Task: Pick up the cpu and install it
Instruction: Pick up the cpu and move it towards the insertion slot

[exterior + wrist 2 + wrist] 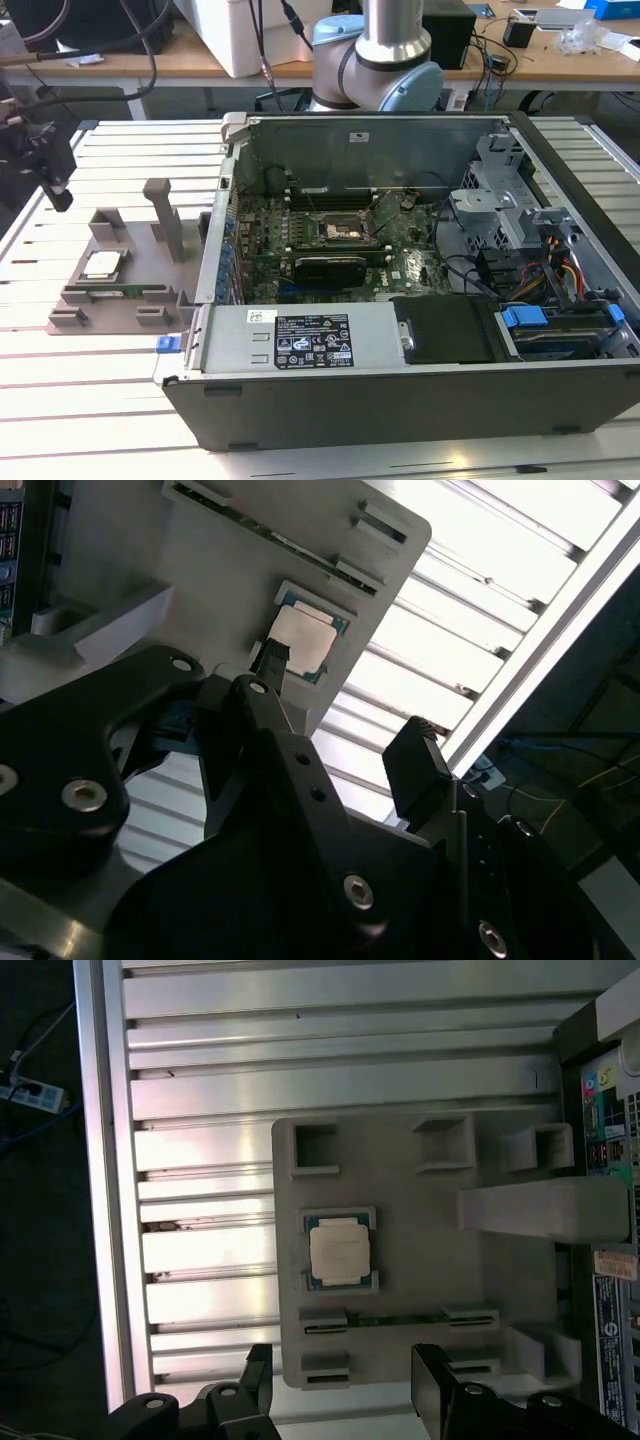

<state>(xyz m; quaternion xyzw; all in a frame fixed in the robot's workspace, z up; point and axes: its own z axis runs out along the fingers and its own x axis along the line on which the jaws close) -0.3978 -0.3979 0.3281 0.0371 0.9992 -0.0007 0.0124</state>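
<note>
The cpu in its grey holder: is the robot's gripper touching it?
Apart. In the exterior view the gripper hangs clear of the cpu, with bare table showing between them; its jaws stand open.

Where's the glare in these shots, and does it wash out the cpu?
First wrist view: the slatted table glares white beside the cpu, which is readable. Second wrist view: slats blown out, gripper dark against them. Exterior view: slats at left glare white, the cpu's top washed out.

In the second wrist view, one finger (268,672) of the hand (343,702) hides part of the cpu's (308,638) edge.
</note>
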